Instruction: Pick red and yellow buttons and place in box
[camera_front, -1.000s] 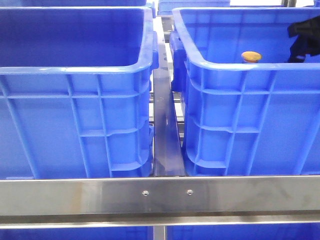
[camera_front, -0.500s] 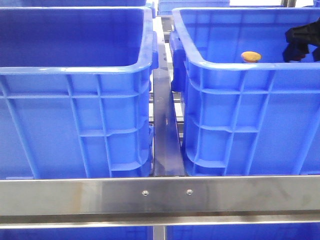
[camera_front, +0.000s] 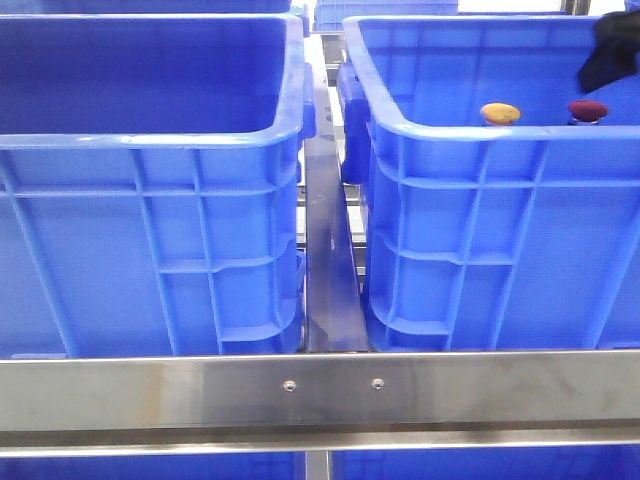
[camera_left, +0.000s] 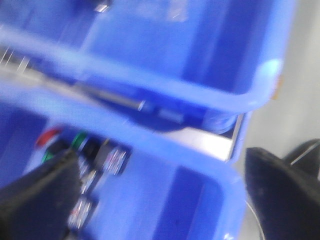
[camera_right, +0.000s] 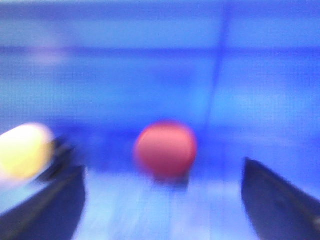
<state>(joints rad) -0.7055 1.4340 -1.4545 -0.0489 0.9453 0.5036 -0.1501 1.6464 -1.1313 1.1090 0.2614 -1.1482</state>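
Note:
The yellow button (camera_front: 500, 113) and the dark red button (camera_front: 587, 110) stand side by side inside the right blue box (camera_front: 470, 130), their caps just above its near rim. In the blurred right wrist view the red button (camera_right: 165, 148) stands ahead between my open fingers, and the yellow button (camera_right: 22, 150) is at one side. My right gripper (camera_right: 162, 220) is open and empty; its dark body (camera_front: 612, 50) shows at the top right, above the red button. My left gripper (camera_left: 160, 210) is open and empty over a blue crate rim (camera_left: 150, 145).
A second blue crate (camera_front: 150, 140) stands at the left. A steel rail (camera_front: 328, 260) runs between the crates and a steel crossbar (camera_front: 320, 385) in front. In the left wrist view several small parts (camera_left: 95, 160) lie in a crate.
My right gripper has risen and moved back to the right. The red button now stands uncovered beside the yellow one, let go.

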